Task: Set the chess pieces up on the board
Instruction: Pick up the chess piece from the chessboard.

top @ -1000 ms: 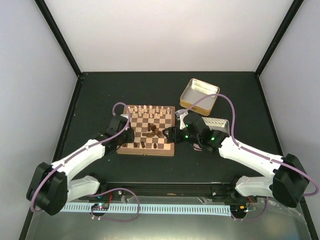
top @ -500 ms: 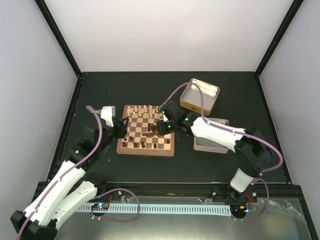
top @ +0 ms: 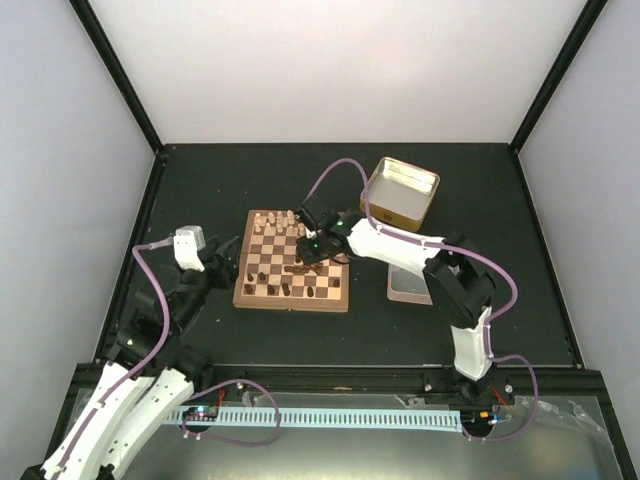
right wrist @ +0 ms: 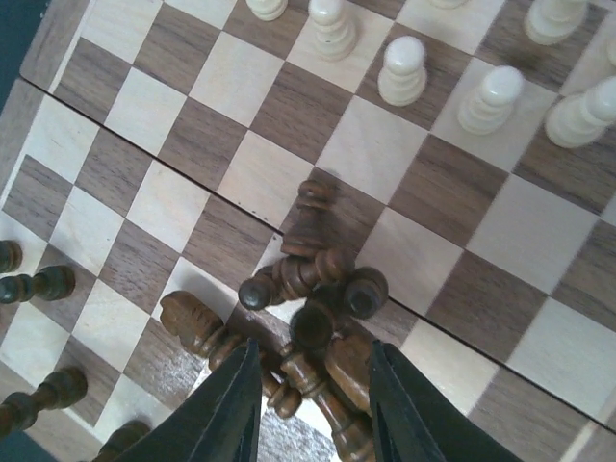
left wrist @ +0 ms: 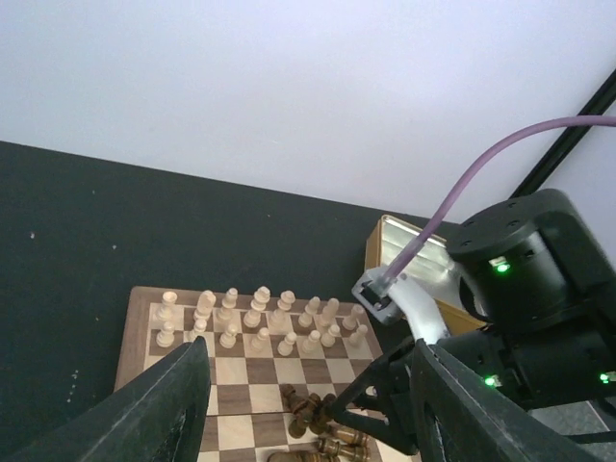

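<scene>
The board [top: 290, 303] lies mid-table. Dark chess pieces stand along its near rows [top: 290, 290], and several more lie in a heap [top: 300, 268] near the middle. My right gripper [top: 308, 255] hangs over that heap. In the right wrist view its jaws [right wrist: 313, 385] stand partly apart, straddling a few fallen dark pieces [right wrist: 318, 298] that still rest on the board [right wrist: 318, 144]. My left gripper [top: 225, 265] sits off the board's left edge. Seen from its wrist, the left gripper [left wrist: 308, 423] is wide open and empty, looking across the board [left wrist: 236, 371].
Pale cream chessmen [top: 285, 222] fill the far two rows. A gold tin [top: 400, 193] sits open at the back right. A flat grey tin [top: 410, 282] lies right of the board, partly under the right arm. Black frame posts stand at the far corners.
The left arm drew back from the board's left side and its jaws opened. The right arm swung from the board's right edge to above the heap, and its jaws narrowed.
</scene>
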`<state>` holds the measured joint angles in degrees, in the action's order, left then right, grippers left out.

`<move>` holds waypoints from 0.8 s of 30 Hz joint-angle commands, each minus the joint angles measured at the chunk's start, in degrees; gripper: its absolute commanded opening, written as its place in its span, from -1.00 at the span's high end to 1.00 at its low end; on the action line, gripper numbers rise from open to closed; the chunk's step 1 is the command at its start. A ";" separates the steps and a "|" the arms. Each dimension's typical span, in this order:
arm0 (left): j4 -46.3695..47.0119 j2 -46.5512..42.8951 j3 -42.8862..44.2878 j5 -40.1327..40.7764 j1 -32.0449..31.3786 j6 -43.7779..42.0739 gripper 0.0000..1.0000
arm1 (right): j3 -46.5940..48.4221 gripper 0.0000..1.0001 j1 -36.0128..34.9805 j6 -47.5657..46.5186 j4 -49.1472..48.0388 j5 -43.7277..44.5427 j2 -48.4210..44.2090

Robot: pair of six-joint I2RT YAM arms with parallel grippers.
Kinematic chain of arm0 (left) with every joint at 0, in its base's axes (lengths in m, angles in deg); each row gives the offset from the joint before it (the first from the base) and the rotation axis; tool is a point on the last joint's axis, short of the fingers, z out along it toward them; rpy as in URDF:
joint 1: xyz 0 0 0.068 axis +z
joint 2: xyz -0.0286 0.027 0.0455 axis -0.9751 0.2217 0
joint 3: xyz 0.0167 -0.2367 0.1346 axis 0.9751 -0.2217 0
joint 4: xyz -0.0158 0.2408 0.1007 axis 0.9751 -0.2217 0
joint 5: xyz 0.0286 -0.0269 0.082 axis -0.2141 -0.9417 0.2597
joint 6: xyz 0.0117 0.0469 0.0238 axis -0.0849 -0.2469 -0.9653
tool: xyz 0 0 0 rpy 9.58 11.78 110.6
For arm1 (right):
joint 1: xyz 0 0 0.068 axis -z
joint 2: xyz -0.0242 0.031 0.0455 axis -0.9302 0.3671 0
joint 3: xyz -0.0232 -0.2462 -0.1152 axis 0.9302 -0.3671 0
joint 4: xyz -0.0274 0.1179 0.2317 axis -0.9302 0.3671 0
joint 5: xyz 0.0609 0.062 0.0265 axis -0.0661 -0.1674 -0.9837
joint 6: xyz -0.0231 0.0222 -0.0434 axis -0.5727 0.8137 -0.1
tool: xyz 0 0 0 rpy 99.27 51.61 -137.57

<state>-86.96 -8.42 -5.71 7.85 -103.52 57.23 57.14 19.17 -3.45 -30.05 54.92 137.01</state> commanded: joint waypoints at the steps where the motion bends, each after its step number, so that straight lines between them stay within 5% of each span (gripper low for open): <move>1: 0.37 -1.77 1.01 2.63 0.14 -1.72 -0.18 | 4.73 0.40 -1.00 -0.60 4.46 2.45 3.88; 13: 0.03 -2.40 0.20 3.60 0.16 -1.00 -0.21 | 11.73 0.50 -2.05 -0.53 9.74 7.02 10.08; 24: -0.07 -2.06 0.06 3.35 0.13 -0.80 -0.21 | 10.49 0.86 -2.64 -0.28 8.20 7.76 7.08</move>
<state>-87.01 -10.54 -5.73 10.45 -103.52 56.69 68.53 16.96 -3.53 -21.33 61.56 147.00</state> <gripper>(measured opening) 0.606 0.112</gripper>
